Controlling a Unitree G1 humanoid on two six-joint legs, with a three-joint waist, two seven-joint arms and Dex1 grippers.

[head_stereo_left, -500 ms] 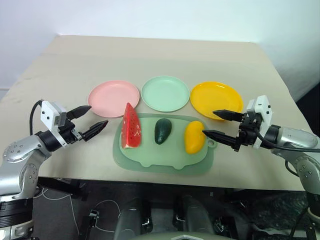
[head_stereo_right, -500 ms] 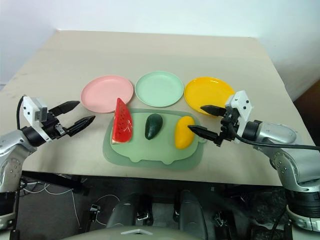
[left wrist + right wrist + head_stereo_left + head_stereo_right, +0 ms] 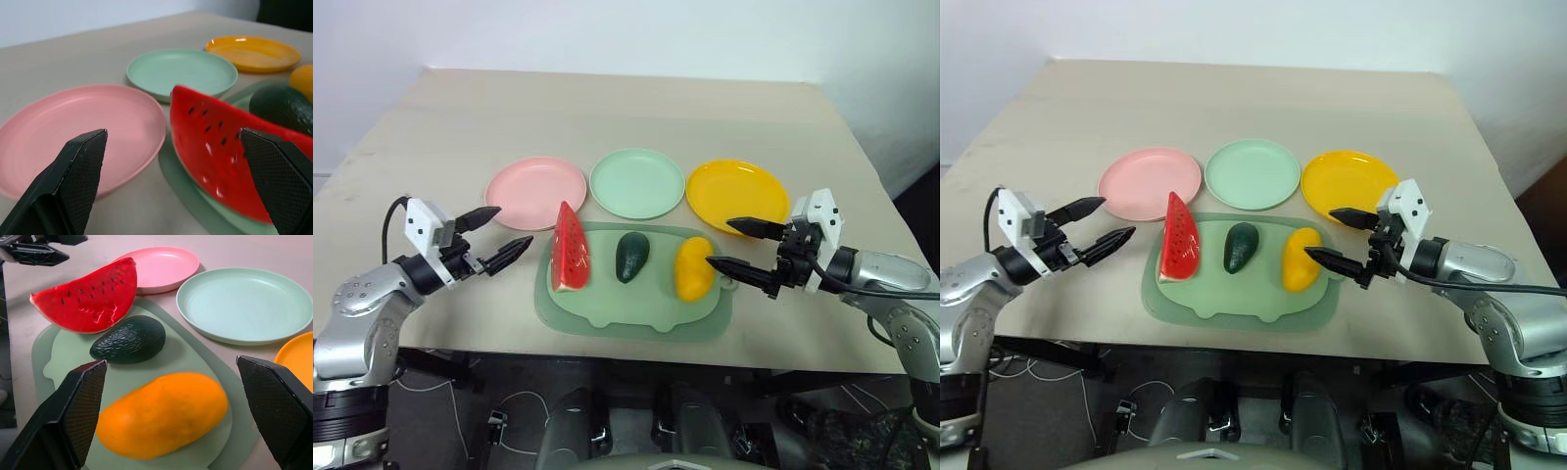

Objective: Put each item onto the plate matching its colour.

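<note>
My left gripper (image 3: 499,245) released, beside red toy watermelon wedge (image 3: 570,249). My right gripper (image 3: 740,246) released, at yellow toy mango (image 3: 692,267). Dark green toy avocado (image 3: 631,256) between them, all on pale green mat (image 3: 626,311) near tabletop's front edge. Pink plate (image 3: 529,192), mint plate (image 3: 637,182), orange-yellow plate (image 3: 734,190) just behind mat.

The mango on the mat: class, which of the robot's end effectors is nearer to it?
Right. The right end effector is open just beside the mango; the left end effector is open beyond the watermelon wedge, across the mat.
</note>
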